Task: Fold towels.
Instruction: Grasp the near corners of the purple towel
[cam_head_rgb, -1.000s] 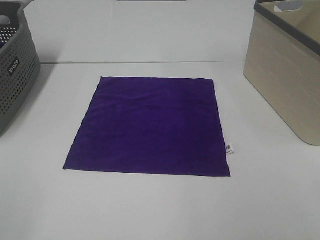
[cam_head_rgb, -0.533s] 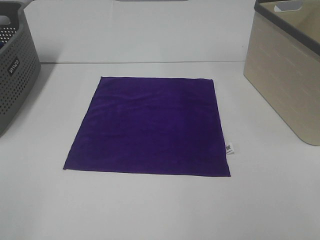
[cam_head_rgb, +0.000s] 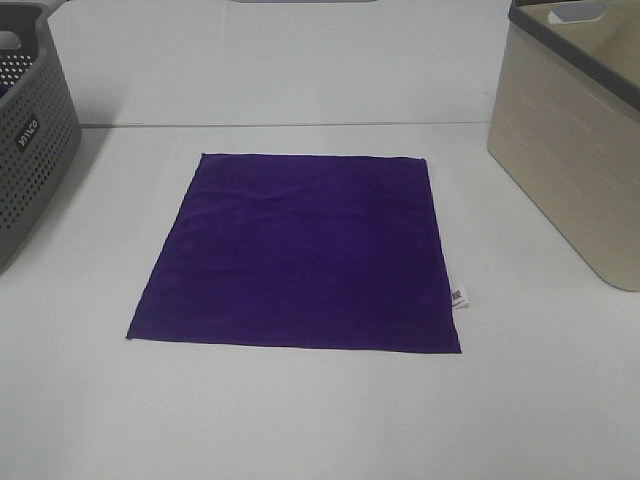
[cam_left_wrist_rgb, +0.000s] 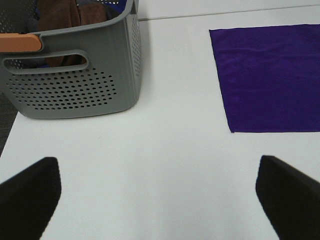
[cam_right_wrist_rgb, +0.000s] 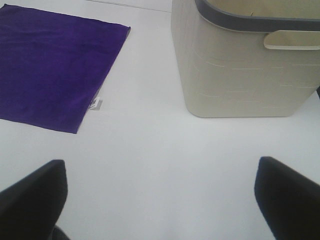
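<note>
the towel (cam_head_rgb: 300, 255) lies flat on the table (cam_head_rgb: 300, 420), left hand (cam_left_wrist_rgb: 157, 162) and right hand (cam_right_wrist_rgb: 161, 162) both wide (empty).

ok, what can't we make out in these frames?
Gray basket contents: left wrist view, wall and frame edge hide all but some brown, blue and dark gray cloth.
Beige basket interior: cut off by the frame edge, high and right wrist views.
White tag on the towel: print too small to read, any view.
The left hand and right hand: outside the high view; wrist views show only fingertips.
</note>
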